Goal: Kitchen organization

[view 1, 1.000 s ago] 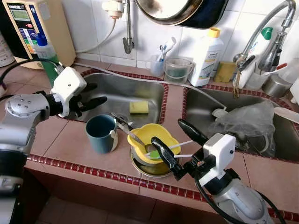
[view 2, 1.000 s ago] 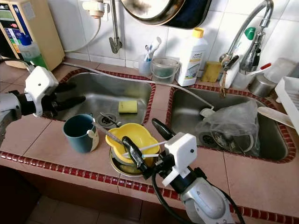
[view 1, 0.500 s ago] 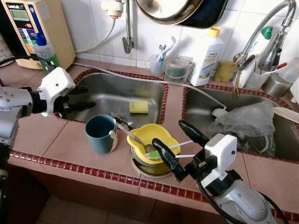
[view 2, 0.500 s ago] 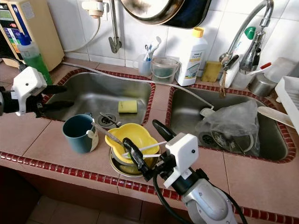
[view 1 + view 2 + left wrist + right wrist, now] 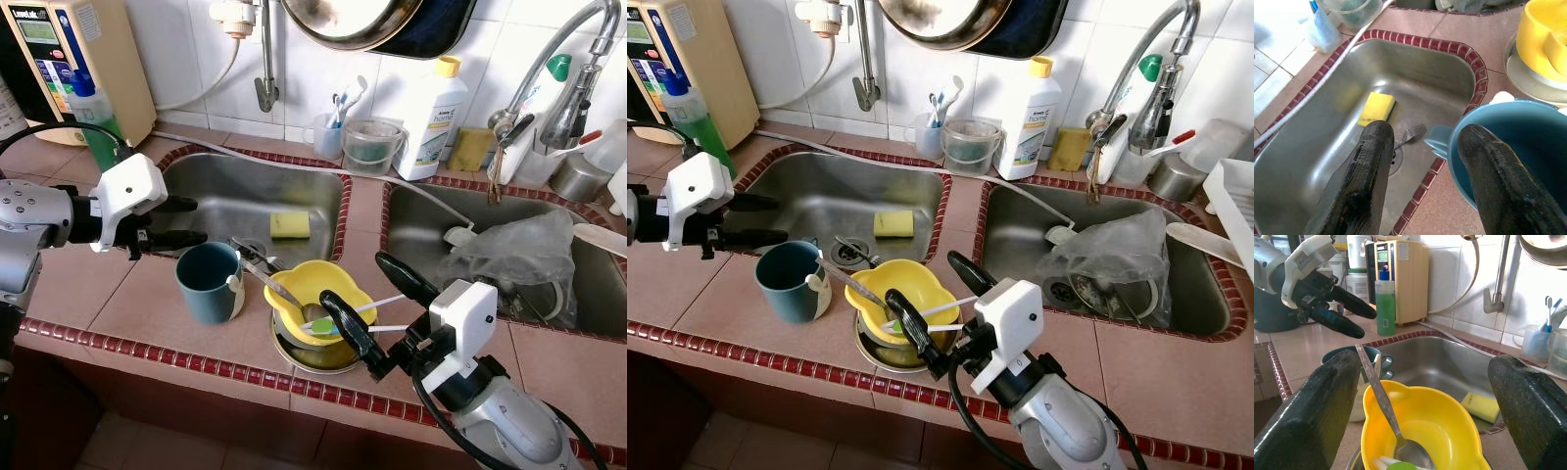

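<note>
Both grippers spread wide, gripping nothing; left one back beside the mug.

Lower centre: right gripper straddling yellow plastic bowl stacked on steel dish, metal spoon inside. Left of centre: left gripper swung in from frame edge, now just beside rim of blue ceramic mug — likely next pick. Beyond: terracotta-tile counter, steel sink holding yellow sponge, white tiled wall.

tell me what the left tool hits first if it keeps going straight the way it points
Most likely the blue mug: the left tool is open and aimed just above its rim, one finger lined over the mug. Depth is unclear; it might skim past toward the yellow bowl.
</note>
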Available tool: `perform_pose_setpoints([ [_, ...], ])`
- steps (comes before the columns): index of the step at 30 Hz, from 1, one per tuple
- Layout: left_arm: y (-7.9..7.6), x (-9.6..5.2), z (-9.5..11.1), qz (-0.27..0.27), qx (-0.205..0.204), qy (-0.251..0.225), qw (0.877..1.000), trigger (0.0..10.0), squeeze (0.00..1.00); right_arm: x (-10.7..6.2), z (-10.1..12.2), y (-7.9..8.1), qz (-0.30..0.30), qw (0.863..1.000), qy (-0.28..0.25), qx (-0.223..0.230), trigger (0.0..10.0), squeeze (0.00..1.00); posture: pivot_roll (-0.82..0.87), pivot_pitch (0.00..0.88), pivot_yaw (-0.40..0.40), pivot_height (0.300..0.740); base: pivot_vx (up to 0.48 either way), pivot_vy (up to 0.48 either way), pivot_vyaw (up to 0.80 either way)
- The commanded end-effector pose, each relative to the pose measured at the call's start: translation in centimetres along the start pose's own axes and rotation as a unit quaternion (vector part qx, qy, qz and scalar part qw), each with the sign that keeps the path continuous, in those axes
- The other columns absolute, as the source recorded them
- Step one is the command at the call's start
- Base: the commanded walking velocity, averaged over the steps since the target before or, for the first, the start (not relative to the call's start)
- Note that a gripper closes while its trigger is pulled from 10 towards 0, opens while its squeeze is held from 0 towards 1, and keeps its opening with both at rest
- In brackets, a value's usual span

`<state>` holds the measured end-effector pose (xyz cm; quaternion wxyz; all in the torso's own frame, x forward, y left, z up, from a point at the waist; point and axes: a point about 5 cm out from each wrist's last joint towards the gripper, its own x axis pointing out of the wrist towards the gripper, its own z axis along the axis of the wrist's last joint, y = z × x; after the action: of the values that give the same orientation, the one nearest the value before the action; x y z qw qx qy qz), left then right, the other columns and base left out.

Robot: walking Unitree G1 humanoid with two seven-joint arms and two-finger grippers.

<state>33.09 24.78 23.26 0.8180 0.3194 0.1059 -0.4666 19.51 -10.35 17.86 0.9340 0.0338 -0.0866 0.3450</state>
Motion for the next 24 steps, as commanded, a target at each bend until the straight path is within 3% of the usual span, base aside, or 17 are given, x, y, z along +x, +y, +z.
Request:
perform_pose_setpoints([
  [1, -0.1, 0.1, 0.0, -0.013, 0.008, 0.016, 1.0, 10.0, 0.0, 0.0, 0.3, -0.1, -0.004, 1.0, -0.001, -0.002, 10.0, 0.0, 0.07, 0.038, -0.012, 0.74, 0.0, 0.0, 0.0],
  [15, 0.6, 1.5, -0.5, -0.02, 0.006, 0.066, 0.998, 10.0, 0.0, -0.2, 0.2, 0.2, -0.01, 1.0, -0.001, 0.002, 10.0, 0.0, 0.04, 0.029, 0.004, 0.74, 0.0, 0.0, 0.0],
  [24, 0.4, 1.8, -0.4, -0.053, 0.022, 0.084, 0.995, 10.0, 0.0, -0.5, 0.1, 0.3, -0.017, 1.0, 0.003, 0.001, 10.0, 0.0, 0.04, 0.028, 0.013, 0.74, 0.0, 0.0, 0.0],
])
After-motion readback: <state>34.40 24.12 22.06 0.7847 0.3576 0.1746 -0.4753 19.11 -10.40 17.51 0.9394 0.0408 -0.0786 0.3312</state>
